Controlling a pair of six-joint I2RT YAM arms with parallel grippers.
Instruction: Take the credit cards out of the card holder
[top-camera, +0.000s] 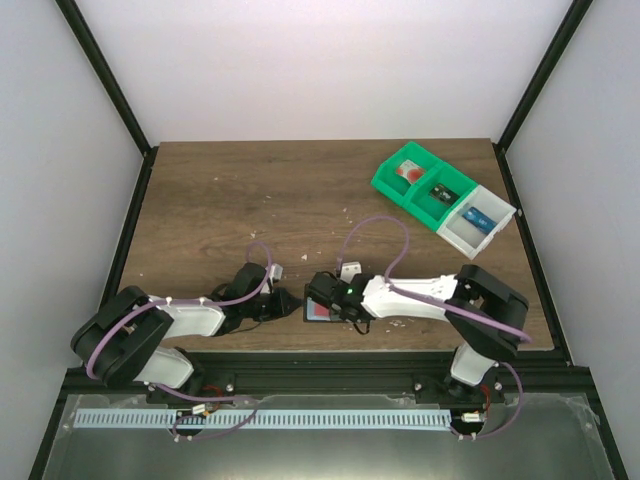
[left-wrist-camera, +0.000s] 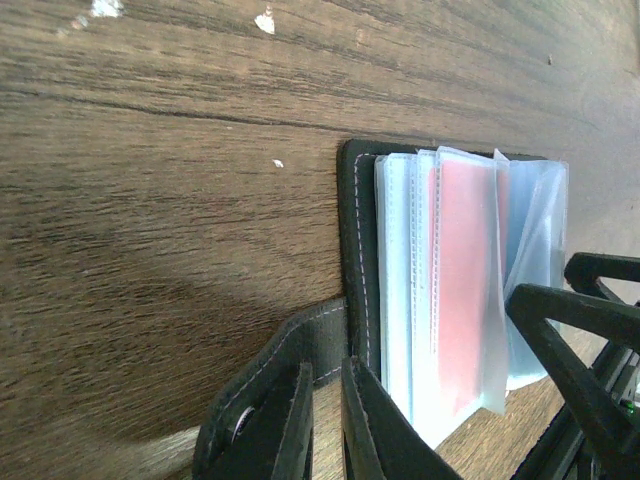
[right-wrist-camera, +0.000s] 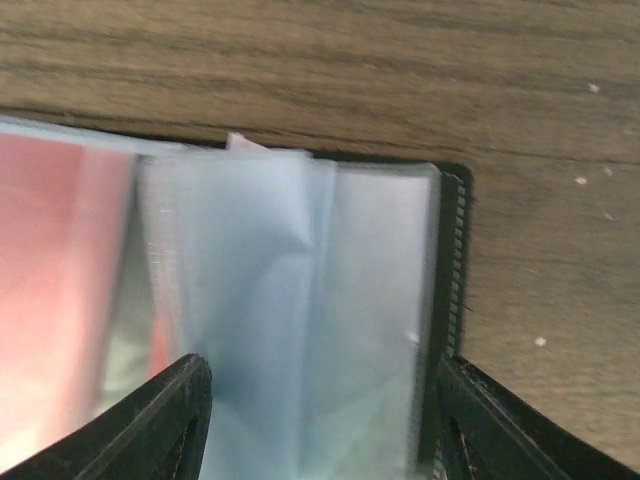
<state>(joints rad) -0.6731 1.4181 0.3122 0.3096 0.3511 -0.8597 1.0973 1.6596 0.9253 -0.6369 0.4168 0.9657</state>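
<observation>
At the table's six o'clock edge, the left gripper has its jaws almost together at the card holder's black tab; whether it pinches the tab I cannot tell. The holder lies open with a red credit card inside, and the right gripper, jaws wide, straddles its three o'clock sleeves.

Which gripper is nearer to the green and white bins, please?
The right. The right gripper is over the card holder, on the side facing the bins at the far right; the left gripper is at the holder's left edge, farther from them.
</observation>
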